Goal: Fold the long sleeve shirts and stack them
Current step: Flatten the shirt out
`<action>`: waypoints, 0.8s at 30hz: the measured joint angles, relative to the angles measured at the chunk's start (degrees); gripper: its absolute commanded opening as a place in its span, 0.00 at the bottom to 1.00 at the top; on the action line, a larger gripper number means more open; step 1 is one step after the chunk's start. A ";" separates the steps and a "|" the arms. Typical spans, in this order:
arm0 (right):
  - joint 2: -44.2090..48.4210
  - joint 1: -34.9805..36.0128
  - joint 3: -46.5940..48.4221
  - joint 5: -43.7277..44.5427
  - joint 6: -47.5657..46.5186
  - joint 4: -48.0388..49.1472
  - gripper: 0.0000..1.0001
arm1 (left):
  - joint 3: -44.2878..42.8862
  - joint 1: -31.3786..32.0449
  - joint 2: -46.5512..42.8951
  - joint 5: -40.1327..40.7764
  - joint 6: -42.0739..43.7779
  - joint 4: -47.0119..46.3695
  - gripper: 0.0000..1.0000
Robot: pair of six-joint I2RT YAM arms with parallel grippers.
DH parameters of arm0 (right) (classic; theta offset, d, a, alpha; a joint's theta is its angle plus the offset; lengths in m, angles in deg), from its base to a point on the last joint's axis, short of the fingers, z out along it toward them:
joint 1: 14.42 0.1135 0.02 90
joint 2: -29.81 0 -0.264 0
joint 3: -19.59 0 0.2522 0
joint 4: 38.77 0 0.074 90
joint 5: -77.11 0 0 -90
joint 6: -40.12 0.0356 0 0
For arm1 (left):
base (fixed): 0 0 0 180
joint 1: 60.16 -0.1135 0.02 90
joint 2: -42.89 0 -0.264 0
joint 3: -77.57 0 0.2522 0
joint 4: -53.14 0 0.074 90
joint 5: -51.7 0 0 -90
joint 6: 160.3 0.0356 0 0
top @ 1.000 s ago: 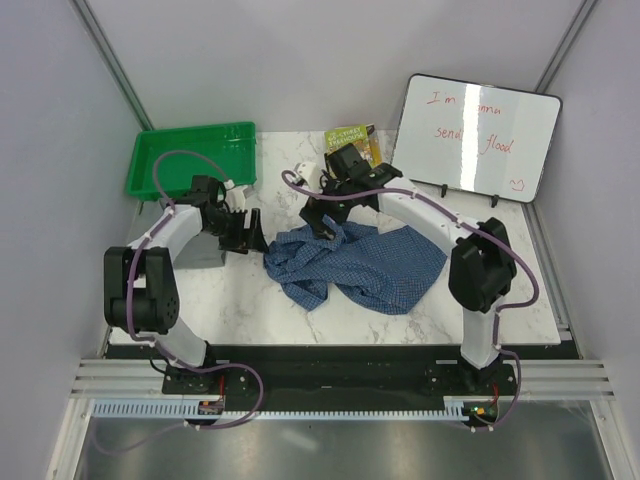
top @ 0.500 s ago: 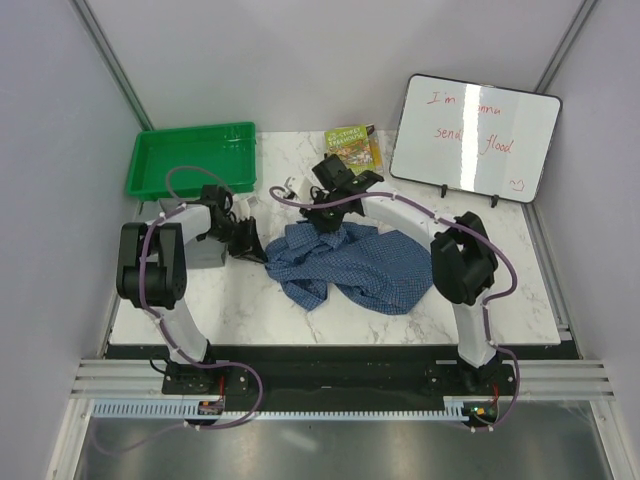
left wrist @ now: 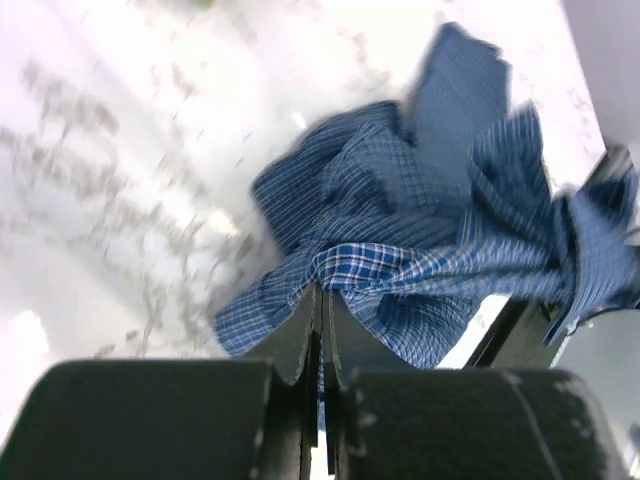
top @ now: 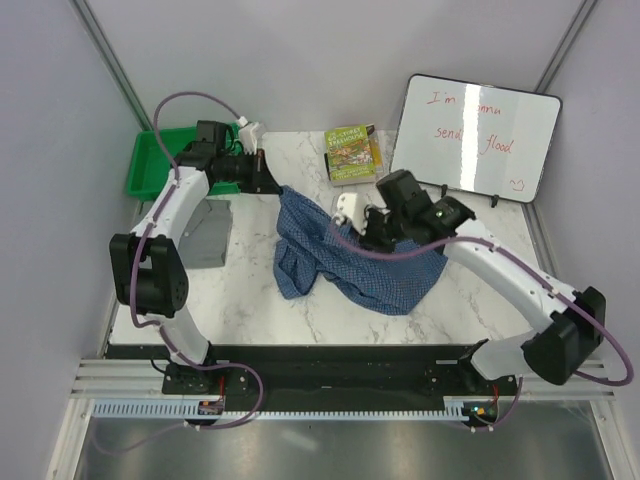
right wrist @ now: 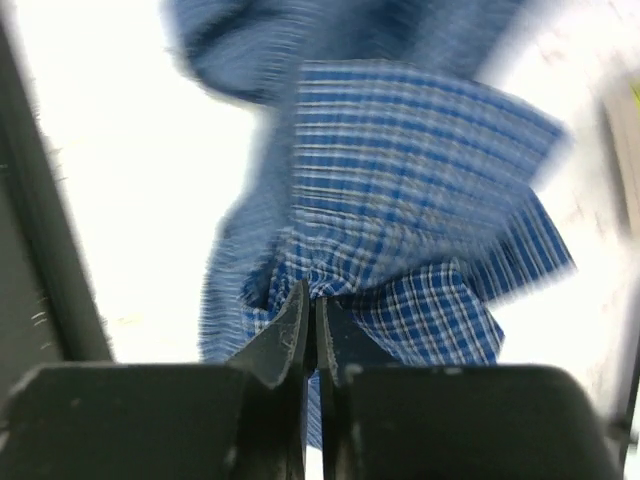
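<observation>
Left gripper [left wrist: 320,292] clenching blue shirt [top: 350,265] edge; right gripper [right wrist: 312,298] pinching another edge. Cloth spanning claw to claw, bulk sagging below both. Grey shirt [top: 208,235] lying apart, nearer left claw.

blue checked shirt [top: 340,276]: crumpled, not folded, partly lifted, middle of bench toward far edge | grey shirt [top: 207,236]: plain, folded flat, near left edge, apart from blue one
</observation>
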 measured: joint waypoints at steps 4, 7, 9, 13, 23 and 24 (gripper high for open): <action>3.37 12.87 -1.79 -0.37 0.55 -3.41 0.75 | -9.79 6.08 0.02 0.22 5.07 2.16 0.02; 2.93 14.80 -1.79 -0.31 2.08 -5.81 0.90 | -12.81 11.43 -1.44 -0.42 8.68 2.36 0.02; 2.75 7.56 -0.85 -1.22 3.52 -7.08 0.94 | -12.87 14.71 -3.13 -2.14 9.44 2.97 0.02; 1.42 -11.06 5.18 -0.22 6.86 -7.26 0.94 | -12.74 17.70 -5.84 -4.28 10.88 4.20 0.02; -12.28 -29.55 18.47 -5.46 11.65 -9.90 0.87 | -12.24 45.44 -8.07 -3.52 28.30 13.27 0.64; -14.38 -29.55 19.74 -5.77 11.72 -10.27 0.85 | -11.10 44.06 -8.33 -4.48 28.65 13.49 0.66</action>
